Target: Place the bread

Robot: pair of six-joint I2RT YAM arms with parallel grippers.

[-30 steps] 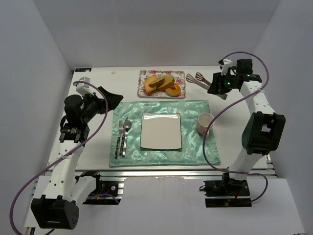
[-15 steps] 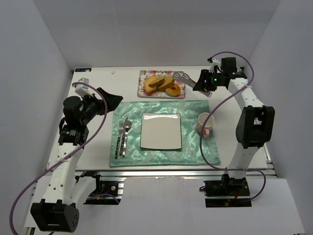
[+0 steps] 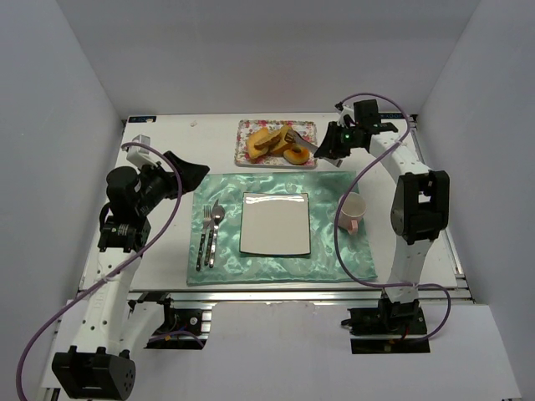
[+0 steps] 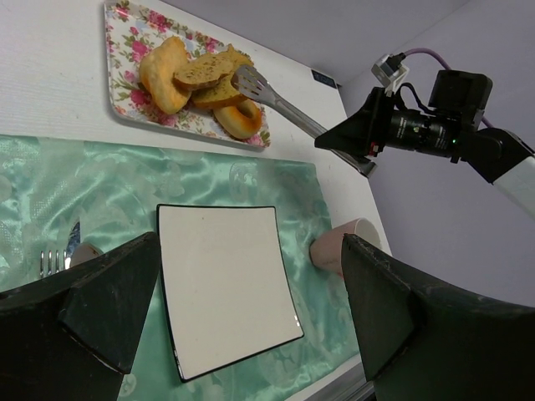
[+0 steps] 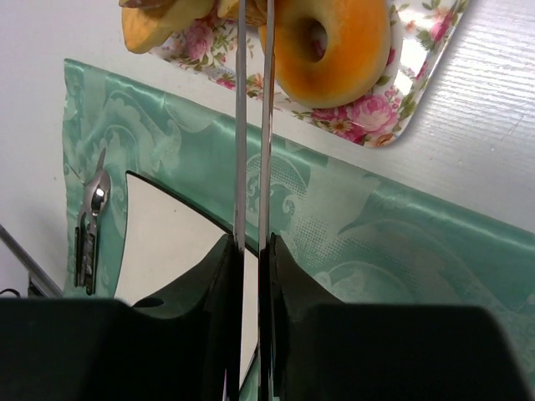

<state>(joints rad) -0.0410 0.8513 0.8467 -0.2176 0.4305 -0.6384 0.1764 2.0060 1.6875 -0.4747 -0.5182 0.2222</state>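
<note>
Three golden bread slices lie piled on a floral tray at the back of the table, with an orange ring-shaped piece beside them. My right gripper is shut on metal tongs. In the left wrist view the tongs' head rests at the bread, just above the ring. In the right wrist view my gripper clamps the two tong arms, which run past the ring; the tips are cut off at the top. My left gripper is open and empty over the table's left.
A white square plate sits on a green satin placemat. A fork and spoon lie left of the plate. A pink cup stands upright at the right. The plate shows between my left fingers.
My right arm has swung left with the tongs, from the back right of the table to the tray. The tongs' head now sits at the bread. The left arm has barely moved.
</note>
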